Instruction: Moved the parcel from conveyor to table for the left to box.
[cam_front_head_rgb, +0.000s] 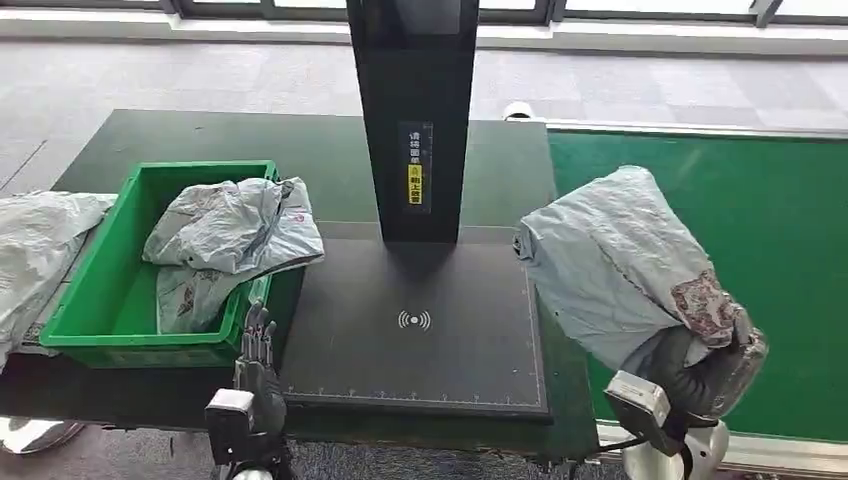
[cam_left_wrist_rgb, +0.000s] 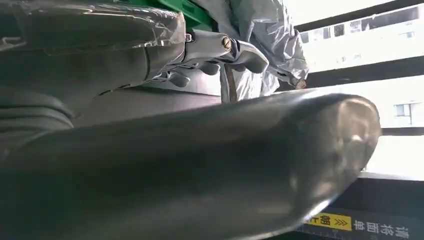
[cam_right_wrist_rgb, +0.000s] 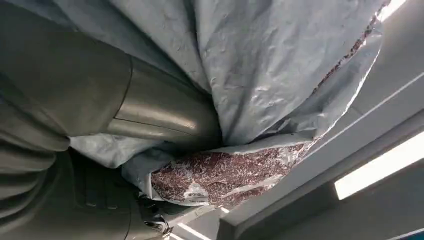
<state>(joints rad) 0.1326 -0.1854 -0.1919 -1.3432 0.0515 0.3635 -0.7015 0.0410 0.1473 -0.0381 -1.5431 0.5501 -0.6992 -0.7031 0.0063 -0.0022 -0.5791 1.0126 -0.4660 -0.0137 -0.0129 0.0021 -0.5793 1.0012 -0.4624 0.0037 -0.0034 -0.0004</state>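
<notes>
A grey plastic parcel (cam_front_head_rgb: 610, 262) with a torn, reddish-speckled corner is lifted at the right, over the seam between the green conveyor (cam_front_head_rgb: 740, 200) and the black table (cam_front_head_rgb: 420, 330). My right hand (cam_front_head_rgb: 700, 372) grips it from underneath at its near end; up close its thumb presses into the grey bag (cam_right_wrist_rgb: 260, 65). My left hand (cam_front_head_rgb: 257, 372) stands low at the table's front edge, beside the green box (cam_front_head_rgb: 105, 310), holding nothing, fingers (cam_left_wrist_rgb: 220, 47) extended. Another grey parcel (cam_front_head_rgb: 235, 235) lies in the box, draped over its right rim.
A tall black post (cam_front_head_rgb: 415, 110) with a yellow label rises from the back of the table's black scan pad. A further grey bag (cam_front_head_rgb: 35, 250) lies left of the box. The conveyor runs along the right.
</notes>
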